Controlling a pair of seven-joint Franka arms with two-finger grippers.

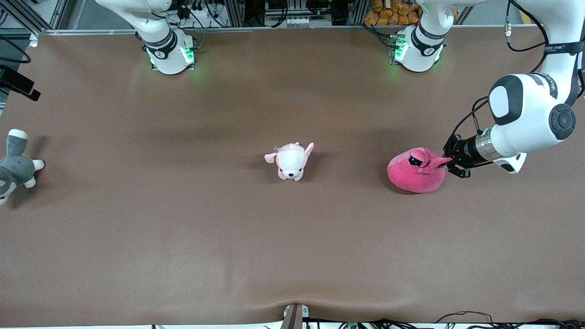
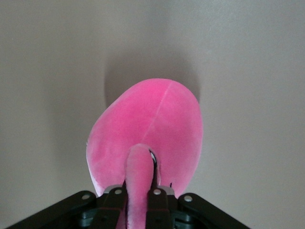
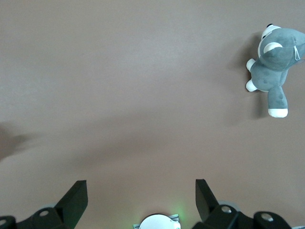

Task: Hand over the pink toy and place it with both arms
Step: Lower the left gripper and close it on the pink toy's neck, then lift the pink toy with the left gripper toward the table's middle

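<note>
The hot-pink blob toy (image 1: 415, 174) rests on the brown table toward the left arm's end, one black half-lidded eye showing. My left gripper (image 1: 449, 161) is shut on one of its eye bumps, pulled out into a point. In the left wrist view the pinched bump (image 2: 138, 181) runs between the black fingers (image 2: 157, 207), with the toy's round body (image 2: 147, 124) spread on the table. My right gripper (image 3: 140, 202) is open and empty, high over the table at the right arm's end; in the front view just its tip shows at the left edge.
A small pale pink-and-white puppy plush (image 1: 291, 161) lies at the table's middle. A grey-and-white plush (image 1: 14, 165) lies at the right arm's end, also in the right wrist view (image 3: 272, 71). The arm bases (image 1: 170, 51) stand at the table's edge farthest from the front camera.
</note>
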